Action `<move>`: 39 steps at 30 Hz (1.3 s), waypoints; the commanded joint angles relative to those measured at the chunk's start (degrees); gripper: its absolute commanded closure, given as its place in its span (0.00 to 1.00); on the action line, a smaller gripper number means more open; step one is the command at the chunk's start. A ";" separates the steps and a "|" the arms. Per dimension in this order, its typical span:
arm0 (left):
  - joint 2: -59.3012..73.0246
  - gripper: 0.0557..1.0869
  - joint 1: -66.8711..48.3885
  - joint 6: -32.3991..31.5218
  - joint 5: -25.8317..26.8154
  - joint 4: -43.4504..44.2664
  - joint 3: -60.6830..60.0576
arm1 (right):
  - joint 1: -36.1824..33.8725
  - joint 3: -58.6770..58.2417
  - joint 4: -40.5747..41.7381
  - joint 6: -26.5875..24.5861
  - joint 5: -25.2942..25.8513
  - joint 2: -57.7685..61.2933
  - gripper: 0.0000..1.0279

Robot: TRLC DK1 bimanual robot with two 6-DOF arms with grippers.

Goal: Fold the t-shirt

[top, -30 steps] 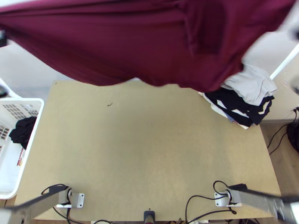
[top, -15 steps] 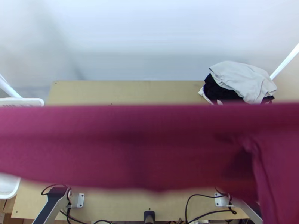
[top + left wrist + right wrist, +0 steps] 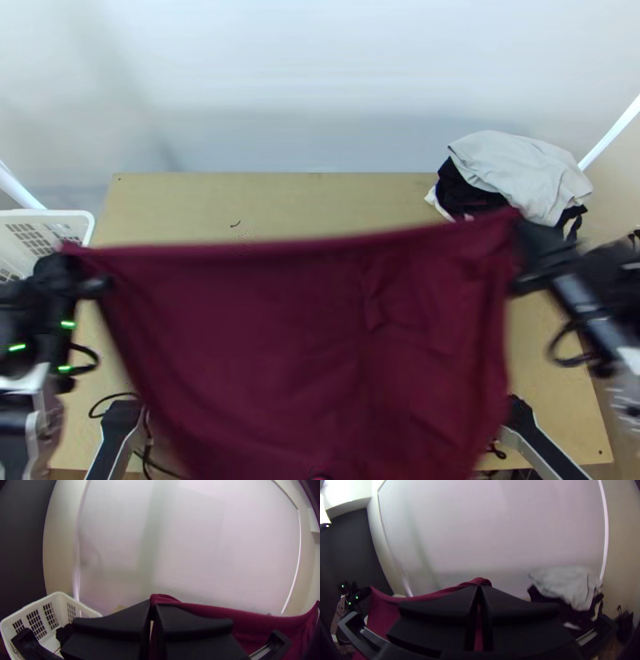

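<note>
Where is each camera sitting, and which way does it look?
Top view: high over the table, looking steeply down at the lifted maroon shirt, left arm and right arm.
Left wrist view: on the left arm's wrist, looking past the left gripper at a pale wall and white basket.
Right wrist view: on the right arm's wrist, looking past the right gripper at the wall and clothes pile.
Both wrist views share the shirt.

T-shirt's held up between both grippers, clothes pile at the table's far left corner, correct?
Wrong corner: the top view shows the clothes pile at the far right corner of the table. The t-shirt is held up between the left gripper and the right gripper.
</note>
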 commanded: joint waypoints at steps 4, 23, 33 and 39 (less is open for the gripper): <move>1.69 0.96 0.55 -1.61 3.62 8.88 -12.53 | 1.56 -25.93 10.56 1.80 0.74 -8.73 0.97; 39.57 0.96 2.40 -3.19 8.54 26.55 -6.02 | -5.12 -19.60 25.67 4.18 0.65 26.25 0.97; 58.91 0.96 4.07 -2.67 9.34 29.89 5.23 | -7.67 -2.99 25.85 3.65 0.21 48.49 0.97; 68.31 0.96 4.07 -2.40 9.51 29.63 13.05 | -9.51 4.83 25.85 3.83 0.21 58.42 0.97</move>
